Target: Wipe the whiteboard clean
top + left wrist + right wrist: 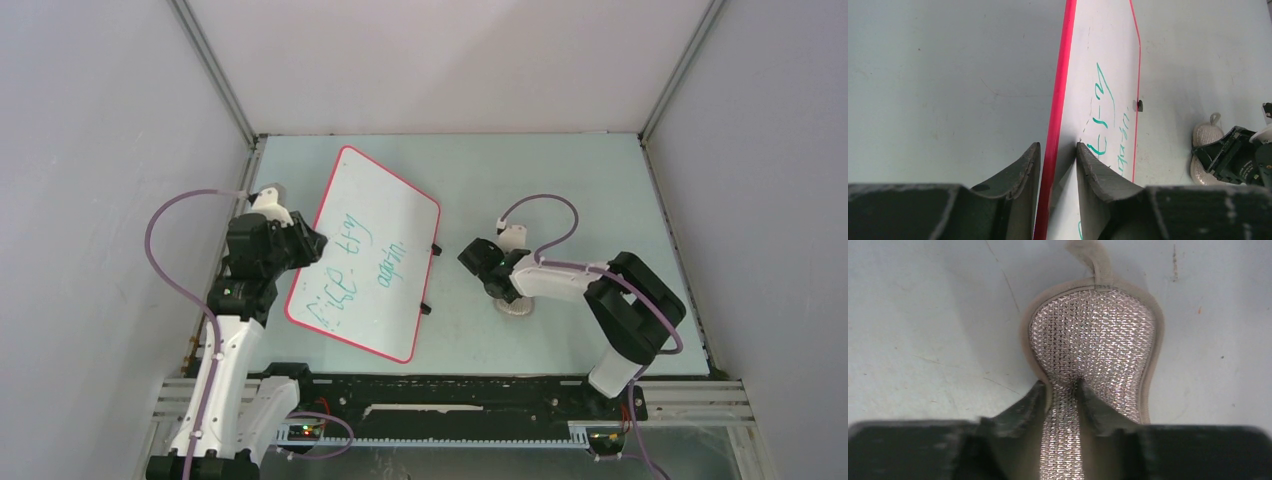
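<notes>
The whiteboard point(365, 250) lies slanted at the table's left, white with a red-pink rim and green handwriting point(345, 270). My left gripper point(318, 243) is shut on its left edge. In the left wrist view the red rim runs between the fingers point(1058, 147), and the whiteboard point(1103, 50) stretches away from them. To the right of the board, my right gripper point(505, 293) is down on the grey knobbly cloth pad point(517, 306). The right wrist view shows that gripper point(1060, 385) pinching a fold of the pad point(1093, 330), which bunches between its fingers.
Two small black clips point(436, 249) point(425, 309) stick out of the board's right edge, facing the right arm. Grey walls with metal posts enclose the pale table point(560, 180) on three sides. The black rail with both arm bases point(450, 385) runs along the near edge.
</notes>
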